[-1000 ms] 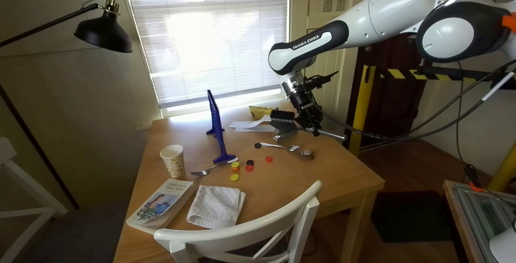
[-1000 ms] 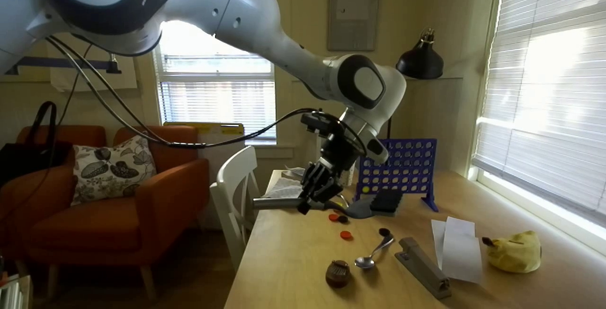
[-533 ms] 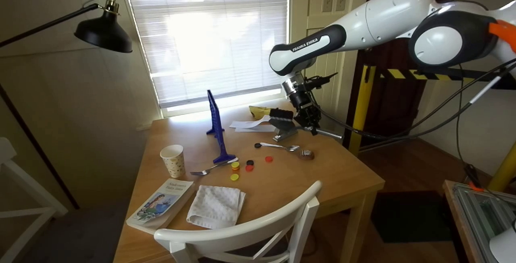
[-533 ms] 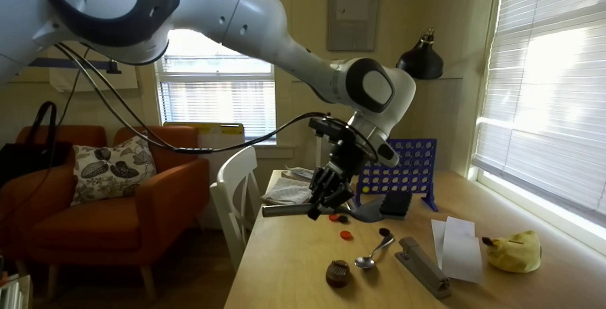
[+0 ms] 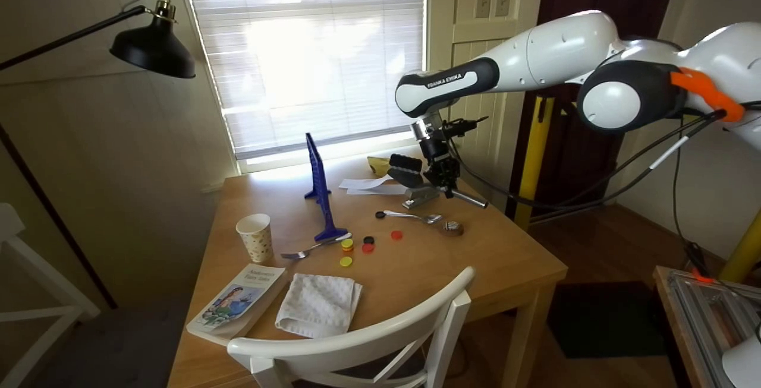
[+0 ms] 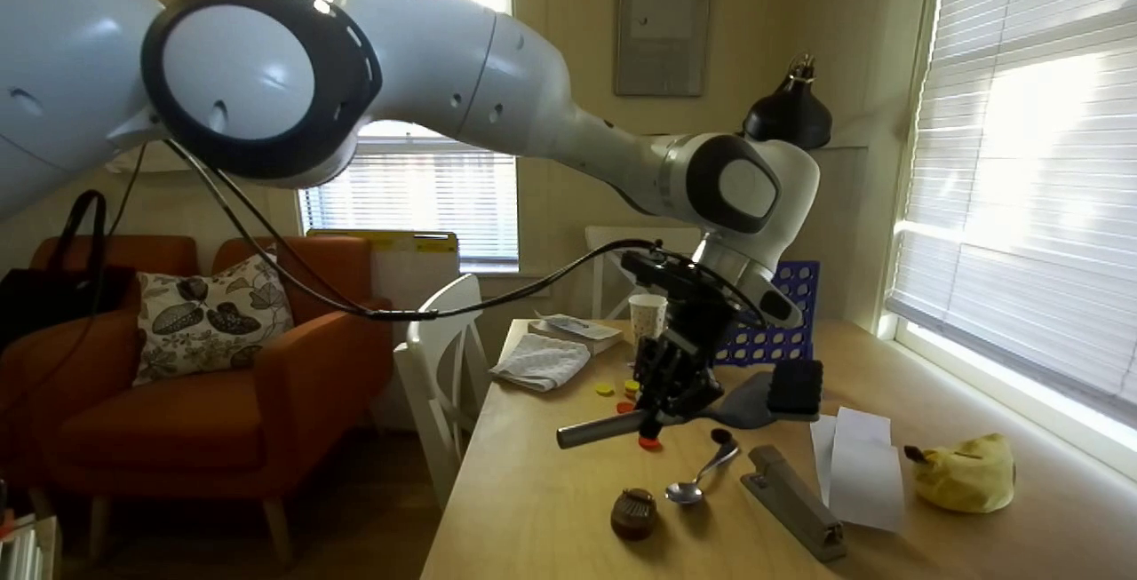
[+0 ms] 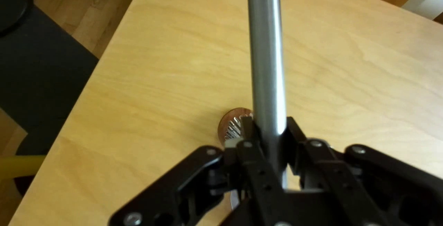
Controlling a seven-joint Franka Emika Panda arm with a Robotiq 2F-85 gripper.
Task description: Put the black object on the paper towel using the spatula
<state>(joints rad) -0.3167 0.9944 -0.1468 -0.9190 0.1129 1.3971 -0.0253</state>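
My gripper (image 5: 450,191) is shut on the handle of the spatula (image 6: 604,429), which it holds above the table. In the wrist view the fingers (image 7: 269,129) pinch the silvery handle (image 7: 266,53) from both sides. The grey blade (image 6: 744,402) points away from the gripper. The black object (image 6: 795,389) sits on the blade's far end in both exterior views, and it also shows near the window (image 5: 406,163). White sheets (image 6: 866,473) lie flat by the window. A folded white towel (image 5: 321,305) lies by the book. I cannot tell which is the paper towel.
A stapler (image 6: 793,500), a spoon (image 6: 702,478) and a brown round thing (image 6: 634,513) lie near the held spatula. A yellow pouch (image 6: 968,473) is beside the sheets. A blue upright rack (image 5: 321,192), a cup (image 5: 255,237), a fork (image 5: 315,246) and several discs are on the table.
The gripper has carried the spatula and black object toward the white sheets, rightward and slightly down in an exterior view. The handle has swung a little. The black object has stayed on the blade.
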